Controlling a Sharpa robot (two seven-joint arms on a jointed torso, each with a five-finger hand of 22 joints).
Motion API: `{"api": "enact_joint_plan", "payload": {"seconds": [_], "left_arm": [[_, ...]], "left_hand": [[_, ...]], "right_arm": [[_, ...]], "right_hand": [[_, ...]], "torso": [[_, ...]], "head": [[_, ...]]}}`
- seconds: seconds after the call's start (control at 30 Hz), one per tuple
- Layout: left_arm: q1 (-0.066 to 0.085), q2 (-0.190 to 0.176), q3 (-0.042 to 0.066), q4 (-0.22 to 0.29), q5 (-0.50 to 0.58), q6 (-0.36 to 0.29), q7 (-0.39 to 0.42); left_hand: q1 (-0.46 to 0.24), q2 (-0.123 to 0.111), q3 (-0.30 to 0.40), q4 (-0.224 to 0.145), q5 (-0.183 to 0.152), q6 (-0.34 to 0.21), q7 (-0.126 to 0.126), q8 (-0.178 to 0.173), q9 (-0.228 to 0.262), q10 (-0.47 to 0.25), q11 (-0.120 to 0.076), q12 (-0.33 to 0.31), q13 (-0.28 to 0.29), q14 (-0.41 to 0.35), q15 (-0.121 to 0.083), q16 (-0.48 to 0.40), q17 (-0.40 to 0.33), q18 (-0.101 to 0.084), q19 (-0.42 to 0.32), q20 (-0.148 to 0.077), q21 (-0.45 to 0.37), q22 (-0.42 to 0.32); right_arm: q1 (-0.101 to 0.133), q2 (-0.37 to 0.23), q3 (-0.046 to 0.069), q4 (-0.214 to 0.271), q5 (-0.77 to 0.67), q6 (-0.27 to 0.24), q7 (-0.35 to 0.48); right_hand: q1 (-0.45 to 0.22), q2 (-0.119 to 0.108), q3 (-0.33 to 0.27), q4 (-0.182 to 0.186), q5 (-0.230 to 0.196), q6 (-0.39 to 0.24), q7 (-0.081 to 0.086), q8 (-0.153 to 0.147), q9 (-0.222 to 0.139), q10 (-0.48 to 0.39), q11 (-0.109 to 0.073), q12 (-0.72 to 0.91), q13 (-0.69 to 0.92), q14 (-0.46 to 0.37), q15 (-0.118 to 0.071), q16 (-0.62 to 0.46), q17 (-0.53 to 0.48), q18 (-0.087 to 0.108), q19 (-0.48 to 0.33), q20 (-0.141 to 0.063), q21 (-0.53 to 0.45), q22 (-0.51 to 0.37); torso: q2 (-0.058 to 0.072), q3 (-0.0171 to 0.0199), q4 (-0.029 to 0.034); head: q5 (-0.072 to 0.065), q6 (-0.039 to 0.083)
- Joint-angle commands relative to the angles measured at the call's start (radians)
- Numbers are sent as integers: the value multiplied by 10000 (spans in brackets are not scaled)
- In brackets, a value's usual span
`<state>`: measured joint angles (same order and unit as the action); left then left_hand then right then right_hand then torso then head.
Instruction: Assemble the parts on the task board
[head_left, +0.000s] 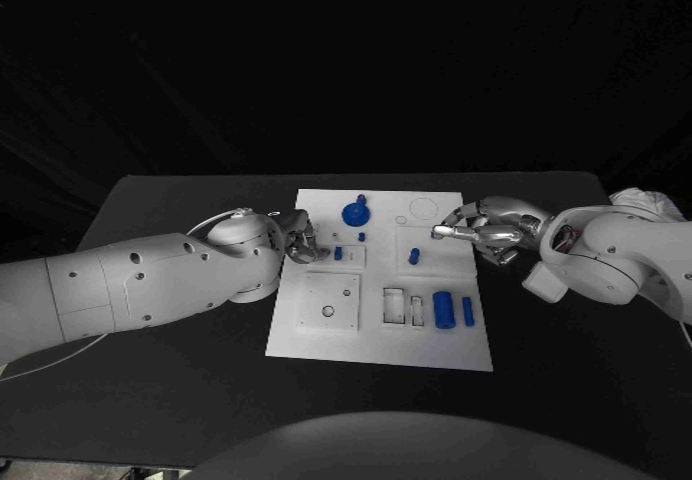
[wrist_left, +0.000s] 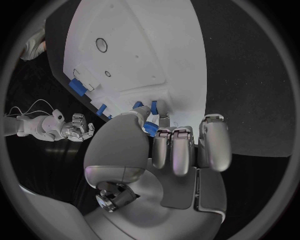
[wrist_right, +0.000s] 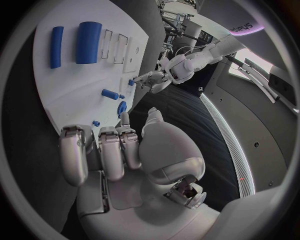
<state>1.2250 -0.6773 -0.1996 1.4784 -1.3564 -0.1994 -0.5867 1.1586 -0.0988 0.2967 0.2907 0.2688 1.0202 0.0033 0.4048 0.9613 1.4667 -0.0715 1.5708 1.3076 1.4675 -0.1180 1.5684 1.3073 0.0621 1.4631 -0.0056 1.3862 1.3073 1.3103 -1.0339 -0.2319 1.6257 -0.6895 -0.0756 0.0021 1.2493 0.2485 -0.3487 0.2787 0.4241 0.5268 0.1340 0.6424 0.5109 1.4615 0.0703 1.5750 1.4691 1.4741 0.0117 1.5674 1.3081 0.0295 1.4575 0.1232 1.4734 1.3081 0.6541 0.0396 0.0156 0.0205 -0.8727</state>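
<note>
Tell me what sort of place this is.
Most likely a robotics lab test bench: a black table draped in dark cloth, a white task board holding small blue parts, and two robot hands, left hand and right hand, beside it.

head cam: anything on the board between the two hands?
Yes. In the head view, between the left hand and the right hand, small blue parts sit on the task board: one, another.

A black worktop (head_left: 173, 400) stands in darkness; a grey ceiling with a pale light strip (wrist_right: 228, 135) runs above it.
</note>
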Motion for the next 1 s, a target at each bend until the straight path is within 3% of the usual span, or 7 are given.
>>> {"api": "enact_joint_plan", "payload": {"seconds": [0.03, 1.0], "left_arm": [[-13, 30, 1, 15, 54, 120, 67], [-50, 121, 2, -46, 96, 325, -31]], "left_hand": [[-122, -24, -42, 2, -40, 13, 40, -28, 7, 1041, 67, 0, 2632, 1033, 32, 24, 2635, -56, -12, 39, -53, 793], [-501, 34, -346, 3, -256, -44, 68, -102, -31, 1041, 90, 0, 2632, 1033, 51, 24, 2635, -52, -15, 54, -91, 795]], "right_arm": [[-14, 14, -2, -3, -29, 128, 94], [-24, -6, -2, -14, -29, 170, 58]], "right_hand": [[93, 13, 36, -44, 67, -19, 27, -49, -12, 1093, -117, -42, 1017, 967, -12, 34, 2627, 64, -36, 1, -54, 2153], [123, 8, 48, -59, 90, -21, 28, -52, -13, 1093, -116, -42, 1017, 967, -12, 34, 2627, 64, -35, 1, -54, 2153]], "torso": [[1, -3, 0], [13, -5, -2]], "head": [[1, 1], [26, 1]]}}
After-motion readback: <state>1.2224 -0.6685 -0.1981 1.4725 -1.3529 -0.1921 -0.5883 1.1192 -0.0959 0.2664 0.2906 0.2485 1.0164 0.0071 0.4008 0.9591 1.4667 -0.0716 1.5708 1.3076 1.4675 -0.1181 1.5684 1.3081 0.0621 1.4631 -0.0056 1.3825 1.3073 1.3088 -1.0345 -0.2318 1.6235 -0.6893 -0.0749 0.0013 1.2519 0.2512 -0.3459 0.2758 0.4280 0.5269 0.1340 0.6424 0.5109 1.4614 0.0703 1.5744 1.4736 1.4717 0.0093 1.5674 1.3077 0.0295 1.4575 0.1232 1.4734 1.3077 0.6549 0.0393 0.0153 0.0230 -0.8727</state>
